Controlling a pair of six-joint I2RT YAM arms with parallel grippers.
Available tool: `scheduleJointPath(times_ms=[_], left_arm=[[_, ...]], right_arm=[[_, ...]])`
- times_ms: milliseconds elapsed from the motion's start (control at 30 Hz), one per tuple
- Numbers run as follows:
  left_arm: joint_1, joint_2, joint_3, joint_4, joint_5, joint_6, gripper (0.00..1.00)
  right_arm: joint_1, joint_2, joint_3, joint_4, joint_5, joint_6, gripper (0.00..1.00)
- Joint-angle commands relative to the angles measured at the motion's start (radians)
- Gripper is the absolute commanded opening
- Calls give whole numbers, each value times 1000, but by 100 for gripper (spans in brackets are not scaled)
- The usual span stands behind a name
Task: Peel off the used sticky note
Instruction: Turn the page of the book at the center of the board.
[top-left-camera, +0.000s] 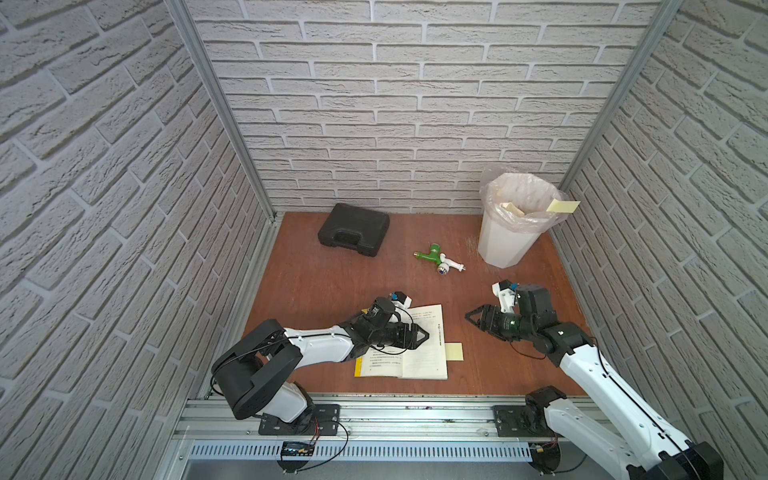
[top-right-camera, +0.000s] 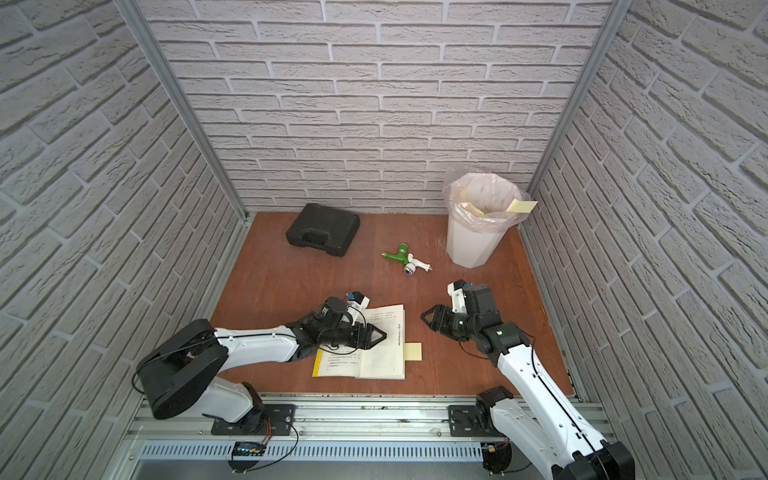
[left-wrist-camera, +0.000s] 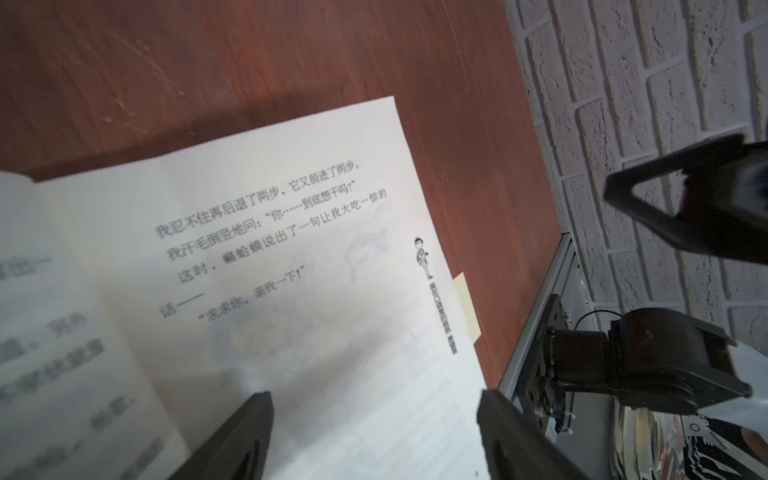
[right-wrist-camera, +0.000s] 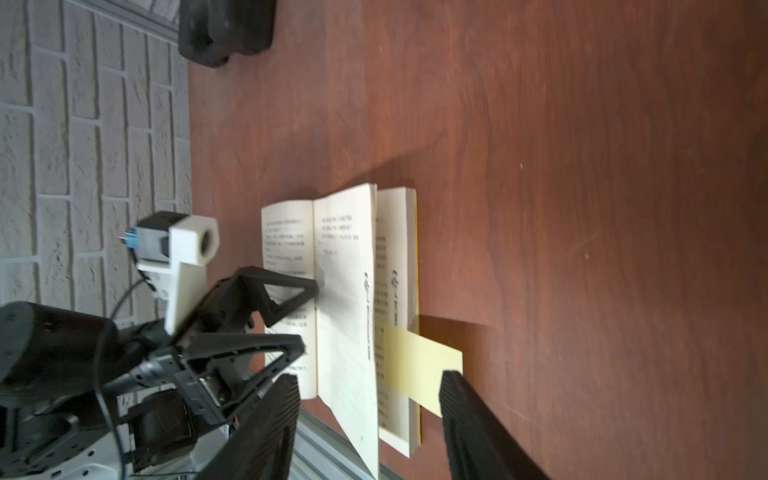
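A: The left gripper (top-left-camera: 426, 336) has its fingers apart, over the open book (top-left-camera: 424, 365); nothing is pinched; I cannot tell if a tip touches the page (right-wrist-camera: 345, 324).
B: And the right gripper (top-left-camera: 471, 320)?
A: Fingers apart too, holding nothing; it is beside the book, not touching.
B: Where is the sticky note (top-left-camera: 455, 352)?
A: Stuck at the book's right edge, poking onto the table (top-left-camera: 332, 282); from above, the page hides part of it.
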Motion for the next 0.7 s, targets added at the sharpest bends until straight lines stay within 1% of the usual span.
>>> scheduleJointPath(times_ms=[0,167,300,533,667], left_arm=[[9,-43,-18,-9,9,0,82],[16,-80,-39,-20,5,0,82],[20,-110,-61,-29,-8,-2,82],[25,-162,-94,-56,-23,-2,82],[34,-189,-109,-71,-29,-2,82]], right_arm=[[58,-25,-63,158,0,107,60],[160,25,-124,264,10,170,61],[227,84,-143,318,47,193,62],[308,203,-151,428,65,223,63],[327,258,-148,456,78,225,64]])
